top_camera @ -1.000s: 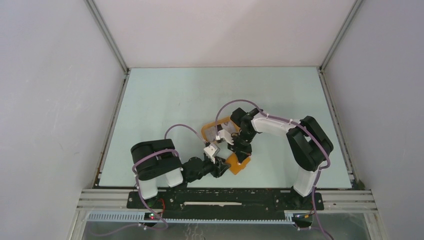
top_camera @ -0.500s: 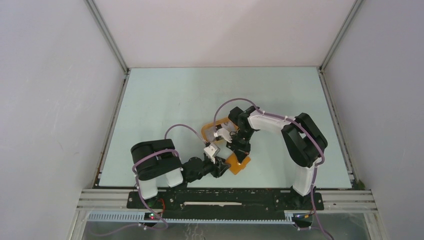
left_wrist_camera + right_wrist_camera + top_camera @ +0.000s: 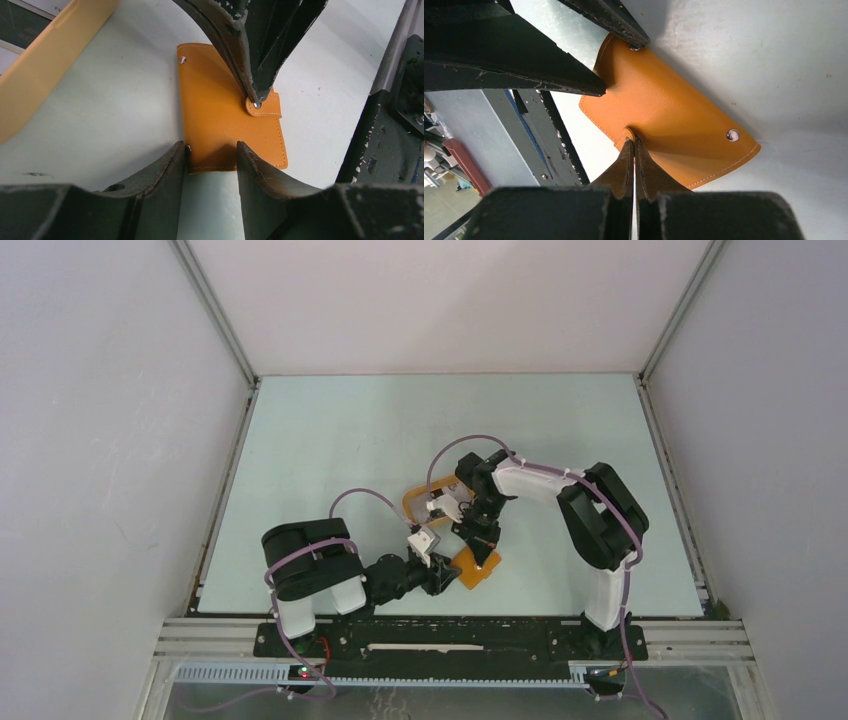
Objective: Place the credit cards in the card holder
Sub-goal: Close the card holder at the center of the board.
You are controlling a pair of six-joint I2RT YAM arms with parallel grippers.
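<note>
The orange-brown card holder [image 3: 478, 568] [image 3: 220, 100] [image 3: 674, 115] lies shut and flat on the table near the front edge. My left gripper [image 3: 446, 576] [image 3: 210, 146] is open. Its two fingertips [image 3: 589, 87] rest on the holder's near end, one at the corner stud and one on the cover. My right gripper [image 3: 487, 553] [image 3: 633, 141] is shut, and its joined tips touch the closing tab [image 3: 264, 107] at the snap. The tab lies flat. The credit cards are not clearly visible; only a dark flat patch [image 3: 17, 22] shows inside the tray.
An oval orange-rimmed tray [image 3: 410, 505] [image 3: 50, 60] stands just behind and left of the holder, partly under the right wrist. The black base rail [image 3: 395, 100] runs along the table's near edge. White walls enclose the table on three sides.
The right arm's elbow and forearm have drifted slightly left and back, while its shut tips stay at the holder. The left arm and the holder have not moved.
</note>
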